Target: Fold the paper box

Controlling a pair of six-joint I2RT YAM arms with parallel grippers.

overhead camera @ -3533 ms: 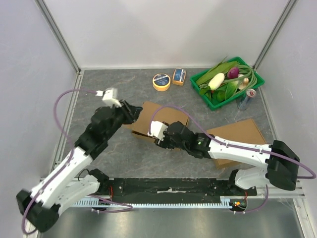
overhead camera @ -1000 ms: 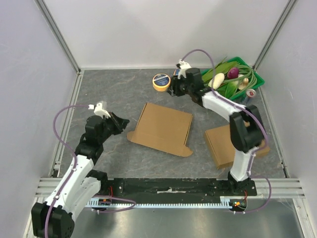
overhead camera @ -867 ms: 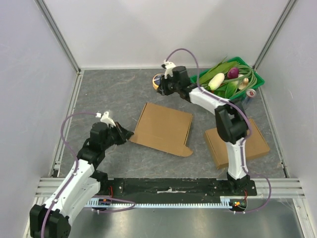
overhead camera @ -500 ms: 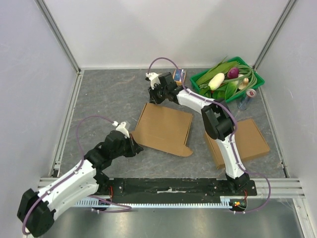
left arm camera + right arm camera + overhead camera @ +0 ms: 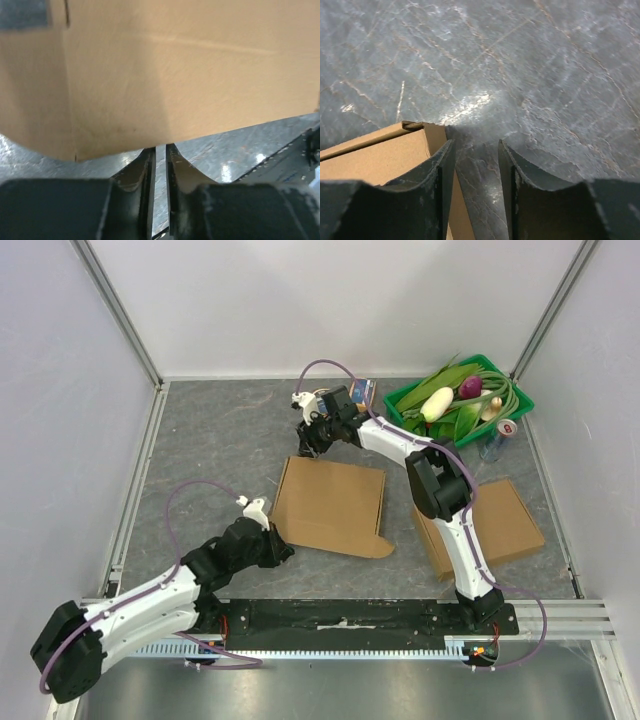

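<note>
1. Your paper box is sitting mostly folded on the table, roughly mid-table, with a rounded flap sticking out at its near right corner.
2. The left gripper sits right at the box's near left corner. In the left wrist view its jaws are almost closed, with only a thin slit between them. I can't see any cardboard in that slit (the tips end right at the box edge, so whether they actually touch it is hard to call).
3. The right gripper is reached out to the far left corner of the box. Its jaws are partly open and holding nothing, with just bare table between them. The box corner sits right against one finger.
4. Off to the right there's a second cardboard box, and a green tray of veggies in the far right corner.
</note>
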